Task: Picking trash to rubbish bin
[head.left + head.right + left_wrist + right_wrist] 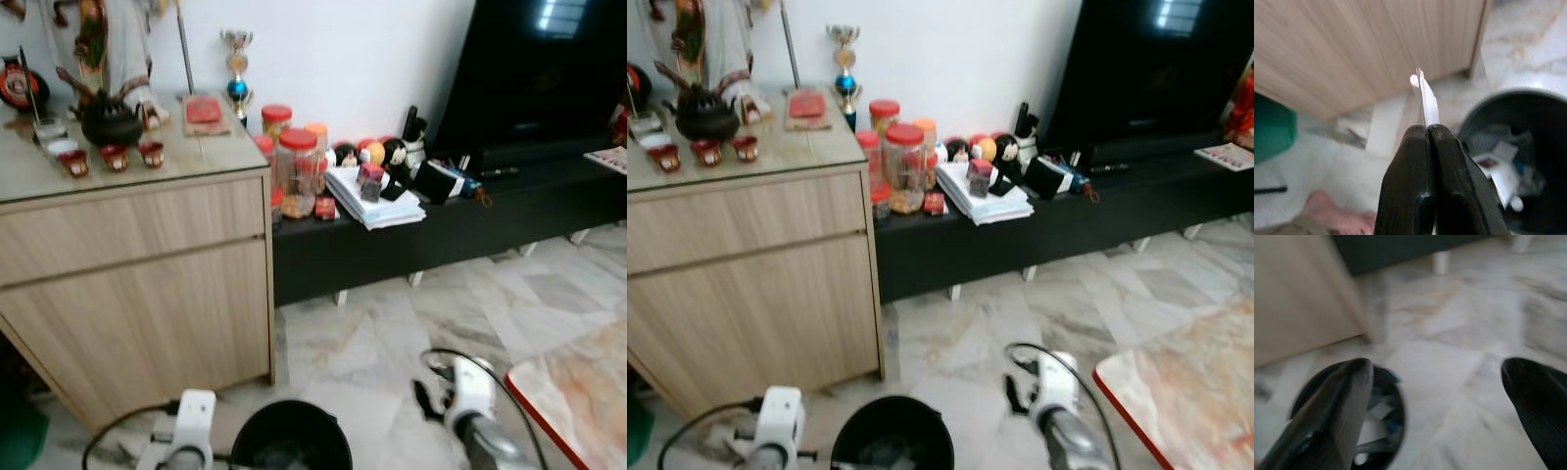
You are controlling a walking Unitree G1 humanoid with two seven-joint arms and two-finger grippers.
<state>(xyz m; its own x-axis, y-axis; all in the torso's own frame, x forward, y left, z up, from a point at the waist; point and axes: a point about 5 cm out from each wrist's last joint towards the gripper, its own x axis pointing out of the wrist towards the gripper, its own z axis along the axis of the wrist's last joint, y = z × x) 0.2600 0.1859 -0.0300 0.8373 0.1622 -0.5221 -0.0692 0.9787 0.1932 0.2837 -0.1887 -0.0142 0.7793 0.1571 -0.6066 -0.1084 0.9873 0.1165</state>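
A black rubbish bin (291, 437) stands on the marble floor at the bottom centre, with paper scraps inside (1498, 169). My left gripper (1428, 131) is shut on a thin white piece of paper trash (1426, 100), held beside the bin's rim and in front of the wooden cabinet (137, 284). The left wrist (186, 431) shows left of the bin. My right gripper (1437, 377) is open with nothing between its fingers, above the floor right of the bin (1376, 421). The right arm (470, 401) shows to the bin's right.
A low black TV bench (441, 220) carries jars, papers and small toys along the wall. A marble table with a red edge (573, 392) stands at the right. A person's bare foot (1327, 208) rests on the floor near a green object (1271, 127).
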